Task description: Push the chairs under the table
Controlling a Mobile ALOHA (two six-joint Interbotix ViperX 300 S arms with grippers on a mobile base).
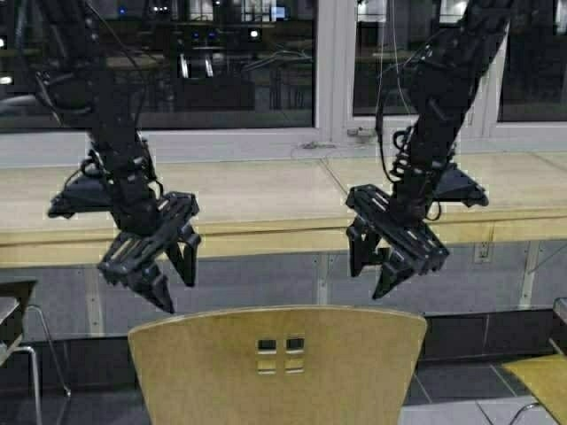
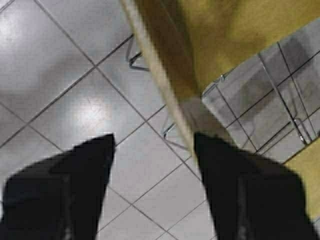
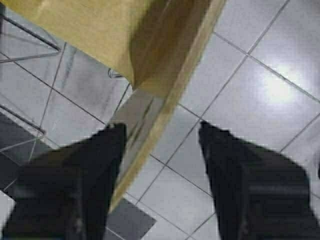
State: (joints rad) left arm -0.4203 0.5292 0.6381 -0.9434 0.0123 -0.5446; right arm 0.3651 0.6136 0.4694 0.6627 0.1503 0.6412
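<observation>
A tan plywood chair [image 1: 277,363] with four small square cutouts stands in front of me, its curved back facing me, below the long pale-wood table [image 1: 257,208]. My left gripper [image 1: 173,279] hangs open just above the back's left end. My right gripper [image 1: 372,270] hangs open just above the back's right end. Neither holds anything. In the left wrist view the chair's top edge [image 2: 165,95] runs down to one black finger [image 2: 240,185]. In the right wrist view the chair [image 3: 165,95] passes between the open fingers [image 3: 85,180], close to one of them.
Another tan chair's seat [image 1: 542,376] shows at the right edge. A dark seat with chrome legs [image 1: 13,323] stands at the left edge. Windows [image 1: 221,62] rise behind the table. The floor is pale grey tile [image 2: 65,90].
</observation>
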